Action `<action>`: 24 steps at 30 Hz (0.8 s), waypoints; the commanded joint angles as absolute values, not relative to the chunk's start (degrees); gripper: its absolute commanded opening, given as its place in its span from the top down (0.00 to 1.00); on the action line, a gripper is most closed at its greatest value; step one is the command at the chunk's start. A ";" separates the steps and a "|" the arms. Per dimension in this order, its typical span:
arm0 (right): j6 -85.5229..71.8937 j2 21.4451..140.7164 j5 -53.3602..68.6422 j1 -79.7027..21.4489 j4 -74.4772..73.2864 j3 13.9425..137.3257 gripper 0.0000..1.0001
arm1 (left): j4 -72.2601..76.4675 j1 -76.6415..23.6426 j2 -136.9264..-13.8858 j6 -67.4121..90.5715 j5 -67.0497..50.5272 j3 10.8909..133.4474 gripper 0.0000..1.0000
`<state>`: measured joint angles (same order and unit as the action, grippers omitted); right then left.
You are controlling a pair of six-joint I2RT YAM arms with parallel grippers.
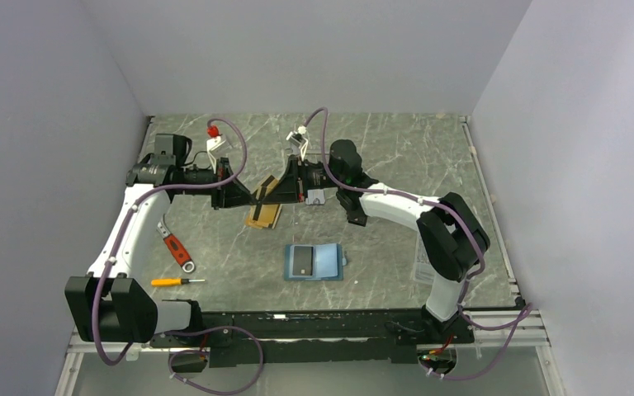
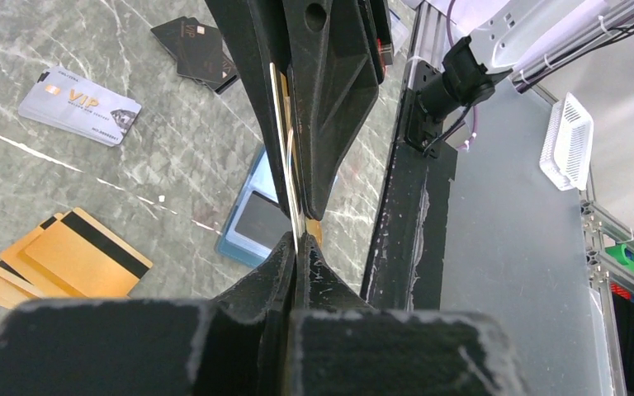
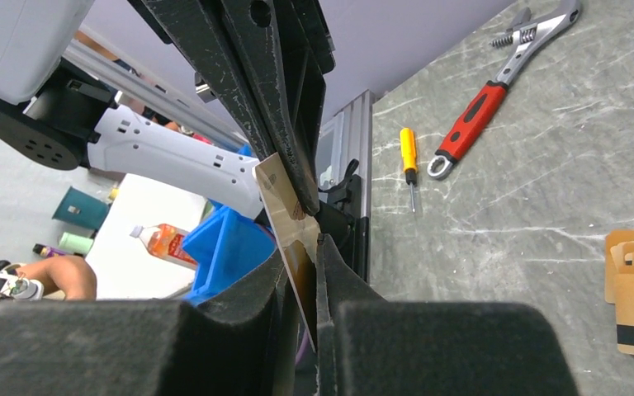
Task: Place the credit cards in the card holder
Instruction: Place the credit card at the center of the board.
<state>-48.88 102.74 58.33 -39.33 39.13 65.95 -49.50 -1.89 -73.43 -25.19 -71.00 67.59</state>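
Note:
A gold credit card [image 1: 264, 191] hangs in the air between my two grippers, above a stack of gold credit cards [image 1: 262, 216] on the table. My left gripper [image 1: 243, 196] is shut on one end of it; in the left wrist view the card [image 2: 290, 173] runs edge-on out of the left gripper [image 2: 297, 247]. My right gripper [image 1: 285, 188] surrounds the other end. Seen from the right wrist, its jaws stand slightly apart, and the card [image 3: 285, 198] leans across the right gripper [image 3: 300, 247]. The teal card holder [image 1: 328, 262] lies open with a dark card [image 1: 301, 260] on its left half.
A red-handled wrench [image 1: 177, 250] and an orange screwdriver [image 1: 173, 281] lie at the left. Silver VIP cards [image 2: 78, 105] and dark cards [image 2: 198, 49] lie on the table beyond the gold stack [image 2: 70, 260]. A printed packet [image 1: 423, 268] lies by the right arm's base.

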 commanded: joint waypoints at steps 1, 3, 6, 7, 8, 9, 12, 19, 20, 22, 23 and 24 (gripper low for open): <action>-48.03 101.34 58.86 -38.65 37.97 64.22 0.89 | -50.28 -0.22 -71.84 -28.70 -77.33 71.12 0.95; -48.69 101.51 59.18 -38.63 38.88 64.08 0.89 | -50.98 -0.18 -71.57 -28.97 -78.34 71.28 0.90; -49.23 101.83 59.45 -38.59 39.36 64.35 0.89 | -52.77 -0.18 -71.50 -30.21 -78.70 71.41 0.72; -49.30 101.88 59.47 -38.56 39.56 64.40 0.90 | -53.43 -0.18 -71.46 -30.80 -78.60 71.55 0.70; -49.31 101.95 59.50 -38.55 39.56 64.54 0.90 | -54.12 -0.18 -71.46 -31.48 -78.53 71.66 0.69; -49.26 101.95 59.50 -38.52 39.41 64.66 0.90 | -54.73 -0.18 -71.50 -31.92 -78.43 71.78 0.69; -49.58 101.93 59.46 -38.58 39.59 64.67 0.91 | -54.33 -0.18 -71.48 -31.91 -77.72 71.55 0.75; -49.52 101.57 59.45 -38.53 38.96 63.96 0.93 | -40.43 1.51 -70.42 -19.33 -68.22 66.73 1.00; -49.17 101.44 59.41 -38.41 38.35 63.65 0.93 | -38.62 1.92 -70.40 -17.51 -66.08 66.06 1.00; -48.83 100.98 59.49 -38.26 37.72 62.60 0.93 | -35.16 2.53 -70.61 -14.58 -63.31 65.14 1.00; -48.66 100.65 59.44 -38.21 37.39 61.65 0.94 | -33.92 2.67 -70.77 -13.16 -61.74 64.66 1.00; -48.49 100.26 59.38 -37.92 36.98 60.82 0.94 | -32.77 2.67 -71.06 -12.07 -60.48 64.19 1.00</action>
<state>-49.80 102.45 58.94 -38.92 38.17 63.37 -42.44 1.23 -71.88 -19.20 -67.92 65.47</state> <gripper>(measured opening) 0.071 0.012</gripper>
